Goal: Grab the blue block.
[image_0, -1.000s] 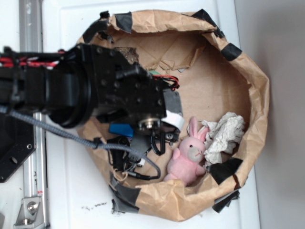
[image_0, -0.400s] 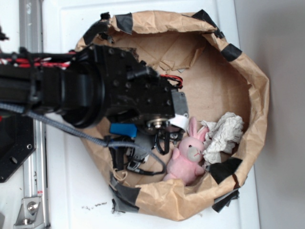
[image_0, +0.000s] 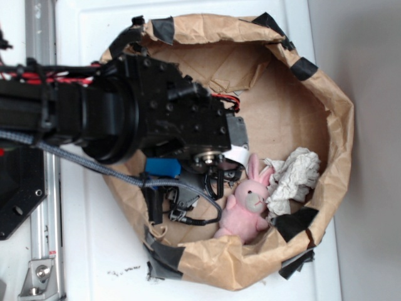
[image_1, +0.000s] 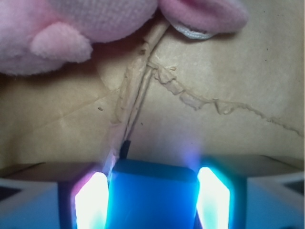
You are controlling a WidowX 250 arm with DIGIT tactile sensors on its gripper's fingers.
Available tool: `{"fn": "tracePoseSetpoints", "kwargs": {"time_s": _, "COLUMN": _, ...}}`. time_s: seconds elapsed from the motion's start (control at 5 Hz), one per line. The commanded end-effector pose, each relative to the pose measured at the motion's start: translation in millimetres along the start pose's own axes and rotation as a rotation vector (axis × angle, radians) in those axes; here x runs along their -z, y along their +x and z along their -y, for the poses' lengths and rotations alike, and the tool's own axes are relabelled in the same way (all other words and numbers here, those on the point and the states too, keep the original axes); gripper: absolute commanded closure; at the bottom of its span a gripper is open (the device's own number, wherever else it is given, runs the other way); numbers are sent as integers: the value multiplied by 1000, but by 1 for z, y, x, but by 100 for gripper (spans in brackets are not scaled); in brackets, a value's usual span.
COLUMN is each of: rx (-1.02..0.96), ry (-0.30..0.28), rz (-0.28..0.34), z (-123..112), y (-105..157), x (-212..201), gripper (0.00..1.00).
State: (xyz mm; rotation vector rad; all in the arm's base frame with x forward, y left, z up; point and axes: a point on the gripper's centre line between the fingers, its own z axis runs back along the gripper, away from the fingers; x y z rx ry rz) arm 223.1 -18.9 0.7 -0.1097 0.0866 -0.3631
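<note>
The blue block [image_1: 152,200] fills the gap between my two glowing fingers [image_1: 90,202] at the bottom of the wrist view. Both pads press against its sides, so my gripper [image_1: 152,193] is shut on it. Brown paper floor lies just beyond the block's far edge. In the exterior view one end of the blue block [image_0: 161,167] shows from under the black arm [image_0: 125,113], inside the paper bag. The fingers themselves are hidden beneath the arm there.
A pink plush bunny [image_0: 247,204] lies close to the right of the wrist, and fills the top of the wrist view [image_1: 71,24]. Crumpled white paper [image_0: 294,175] sits beside it. The taped brown bag wall [image_0: 341,125] rings everything. Loose cables [image_0: 182,210] hang below the block.
The arm has shifted a little to the right, toward the bunny. The blue block's visible end has moved slightly right and up with it.
</note>
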Motion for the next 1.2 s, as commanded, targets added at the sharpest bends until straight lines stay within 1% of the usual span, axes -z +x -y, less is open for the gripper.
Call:
{"fn": "tracePoseSetpoints", "kwargs": {"time_s": 0.0, "rx": -112, "ry": 65, "rz": 35, "z": -13, "y": -2, "x": -38, "gripper": 100}}
{"fn": "tracePoseSetpoints", "kwargs": {"time_s": 0.2, "rx": -140, "ry": 100, "rz": 149, "z": -18, "y": 16, "x": -90, "gripper": 100}}
{"fn": "tracePoseSetpoints", "kwargs": {"time_s": 0.4, "rx": -150, "ry": 94, "rz": 224, "z": -16, "y": 31, "x": -125, "gripper": 100}}
{"fn": "tracePoseSetpoints", "kwargs": {"time_s": 0.6, "rx": -153, "ry": 117, "rz": 257, "z": -3, "y": 40, "x": -143, "gripper": 100}}
{"fn": "tracePoseSetpoints", "kwargs": {"time_s": 0.8, "rx": -153, "ry": 111, "rz": 250, "z": 3, "y": 39, "x": -142, "gripper": 100}}
{"fn": "tracePoseSetpoints", "kwargs": {"time_s": 1.0, "rx": -145, "ry": 102, "rz": 258, "z": 10, "y": 37, "x": -140, "gripper": 100}}
